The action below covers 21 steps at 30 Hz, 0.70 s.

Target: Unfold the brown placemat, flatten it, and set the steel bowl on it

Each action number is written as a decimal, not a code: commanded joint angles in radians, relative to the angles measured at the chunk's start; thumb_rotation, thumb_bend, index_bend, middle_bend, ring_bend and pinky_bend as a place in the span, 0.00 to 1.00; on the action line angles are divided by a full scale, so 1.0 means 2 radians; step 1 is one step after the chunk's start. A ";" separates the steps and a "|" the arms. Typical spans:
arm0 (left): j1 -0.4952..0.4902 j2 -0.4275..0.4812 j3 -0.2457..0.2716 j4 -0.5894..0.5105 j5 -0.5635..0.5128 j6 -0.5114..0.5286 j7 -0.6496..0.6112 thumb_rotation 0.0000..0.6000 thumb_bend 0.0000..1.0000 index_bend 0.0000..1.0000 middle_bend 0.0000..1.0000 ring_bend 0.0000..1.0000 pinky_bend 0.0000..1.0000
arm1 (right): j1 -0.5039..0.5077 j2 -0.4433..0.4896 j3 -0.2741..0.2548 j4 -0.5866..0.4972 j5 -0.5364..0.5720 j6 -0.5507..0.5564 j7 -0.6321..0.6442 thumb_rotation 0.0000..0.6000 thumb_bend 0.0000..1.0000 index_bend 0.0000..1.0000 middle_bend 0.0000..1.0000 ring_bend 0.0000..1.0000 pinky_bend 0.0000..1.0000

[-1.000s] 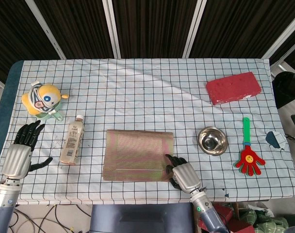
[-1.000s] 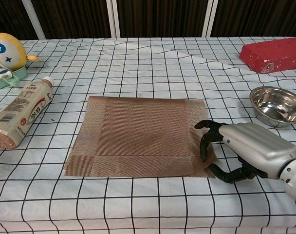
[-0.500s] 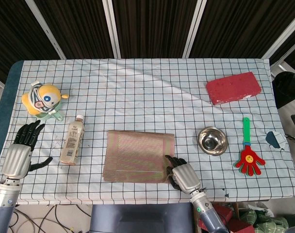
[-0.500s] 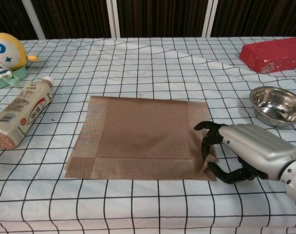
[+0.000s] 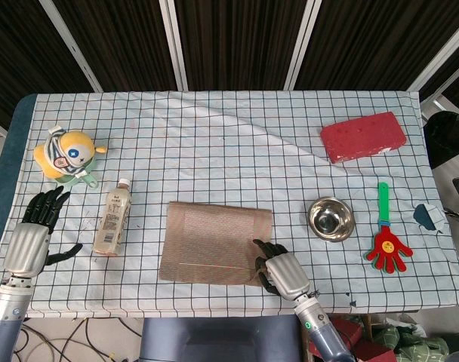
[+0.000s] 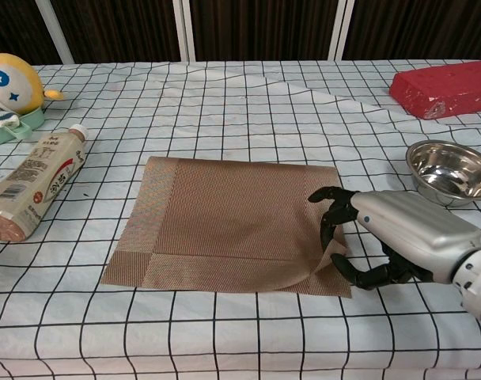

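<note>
Chest view puts the right hand [image 6: 399, 237] at the near right corner of the brown placemat [image 6: 225, 222], its dark fingers [image 6: 329, 229] curled over the top of that corner while the thumb hooks in from below, so the corner is pinched and lifted a little off the checked cloth of the surface [image 6: 225, 103]. The rest of the placemat lies unfolded and nearly flat, a lighter band running along its near edge and another down its left edge.

In the head view the same placemat [image 5: 214, 241] sits near the middle of the surface's front half, with the right hand [image 5: 282, 273] at its 4 o'clock corner. The steel bowl [image 5: 331, 218] stands upright on the cloth at about 3 o'clock from the placemat, apart from it and not touching the hand. The left hand [image 5: 35, 234] hovers at the far left edge of the surface, fingers spread and holding nothing.

A bottle [image 5: 113, 219] lies on its side at 9 o'clock from the placemat, a yellow toy [image 5: 66, 154] beyond it. A red block [image 5: 364, 136] lies at 1 o'clock from the bowl, and a hand-shaped clapper [image 5: 386, 241] at its 3 o'clock.
</note>
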 commanded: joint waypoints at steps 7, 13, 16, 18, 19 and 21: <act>-0.001 0.001 -0.003 0.000 -0.005 -0.002 -0.004 1.00 0.05 0.00 0.00 0.00 0.05 | 0.030 0.004 0.086 -0.048 0.075 -0.013 -0.025 1.00 0.50 0.63 0.11 0.17 0.24; -0.004 0.002 -0.003 0.001 -0.006 -0.007 -0.002 1.00 0.05 0.00 0.00 0.00 0.05 | 0.068 0.006 0.170 -0.062 0.169 -0.022 -0.064 1.00 0.50 0.63 0.12 0.17 0.24; -0.004 0.003 -0.003 0.001 -0.005 -0.008 0.000 1.00 0.05 0.00 0.00 0.00 0.05 | 0.100 0.003 0.215 -0.045 0.226 -0.026 -0.095 1.00 0.50 0.63 0.12 0.17 0.24; -0.005 0.003 -0.003 0.001 -0.005 -0.008 0.001 1.00 0.05 0.00 0.00 0.00 0.05 | 0.126 0.001 0.243 -0.029 0.268 -0.028 -0.115 1.00 0.50 0.63 0.12 0.17 0.24; -0.005 0.003 -0.003 0.001 -0.006 -0.009 0.001 1.00 0.05 0.00 0.00 0.00 0.05 | 0.138 -0.001 0.254 -0.020 0.283 -0.028 -0.123 1.00 0.50 0.63 0.12 0.17 0.24; -0.005 0.005 -0.004 -0.002 -0.011 -0.013 0.001 1.00 0.05 0.00 0.00 0.00 0.05 | 0.166 -0.004 0.277 0.004 0.313 -0.030 -0.135 1.00 0.50 0.63 0.12 0.17 0.24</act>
